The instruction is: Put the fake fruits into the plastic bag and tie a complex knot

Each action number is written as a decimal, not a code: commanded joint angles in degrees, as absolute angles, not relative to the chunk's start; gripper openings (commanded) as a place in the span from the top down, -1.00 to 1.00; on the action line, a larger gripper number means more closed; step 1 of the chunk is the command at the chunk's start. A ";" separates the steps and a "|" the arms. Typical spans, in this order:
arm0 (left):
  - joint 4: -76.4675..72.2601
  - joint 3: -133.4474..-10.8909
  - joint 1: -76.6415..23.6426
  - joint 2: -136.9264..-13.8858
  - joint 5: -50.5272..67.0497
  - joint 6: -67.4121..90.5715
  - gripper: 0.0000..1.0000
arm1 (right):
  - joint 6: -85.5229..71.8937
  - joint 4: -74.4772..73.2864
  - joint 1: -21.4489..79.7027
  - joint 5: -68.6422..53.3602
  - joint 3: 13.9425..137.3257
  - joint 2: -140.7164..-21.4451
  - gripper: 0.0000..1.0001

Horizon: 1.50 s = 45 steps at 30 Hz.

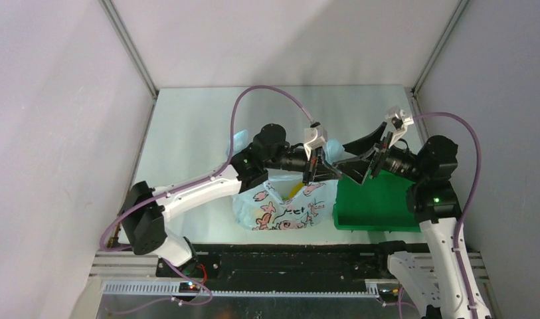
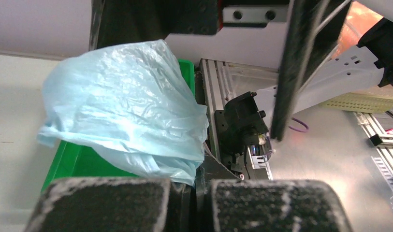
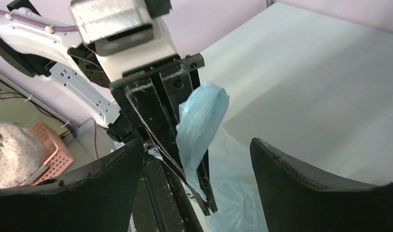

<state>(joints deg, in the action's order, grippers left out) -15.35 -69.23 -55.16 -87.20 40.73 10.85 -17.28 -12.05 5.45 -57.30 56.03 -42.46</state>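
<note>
The light-blue plastic bag (image 1: 280,207) with pink prints lies on the table between the arms. A yellow fruit (image 1: 294,190) shows through its open top; the grapes are hidden. My left gripper (image 1: 313,174) is shut on a strip of the bag, which bunches up above its pads (image 2: 112,205) in the left wrist view as the bag (image 2: 126,108). My right gripper (image 1: 368,159) is open just right of it. In the right wrist view its fingers (image 3: 112,179) stand wide on either side of the left gripper (image 3: 209,205) and the pinched strip of bag (image 3: 199,118).
A rigid green tray (image 1: 373,205) sits right of the bag, under the right gripper, and shows again as the tray (image 2: 68,162) in the left wrist view. Grey walls close in the table on three sides. Purple cables arc over both arms.
</note>
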 commanded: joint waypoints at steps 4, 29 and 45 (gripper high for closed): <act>-17.14 -68.97 -55.37 -83.97 42.63 8.63 1.00 | -26.65 4.18 5.22 -62.85 50.54 -42.22 -0.58; 9.01 -79.06 -54.60 -78.66 29.18 -2.91 -0.97 | -26.24 5.64 7.72 -53.97 49.48 -43.62 1.00; 22.27 -83.26 -31.93 -62.22 32.27 -3.34 -0.99 | -26.43 6.01 5.97 -56.09 49.56 -43.59 1.00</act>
<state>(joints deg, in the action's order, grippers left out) 20.80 -84.14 -37.19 -65.08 29.78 -4.03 -26.37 3.73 6.17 -55.37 49.50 -44.07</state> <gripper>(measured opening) 0.994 0.009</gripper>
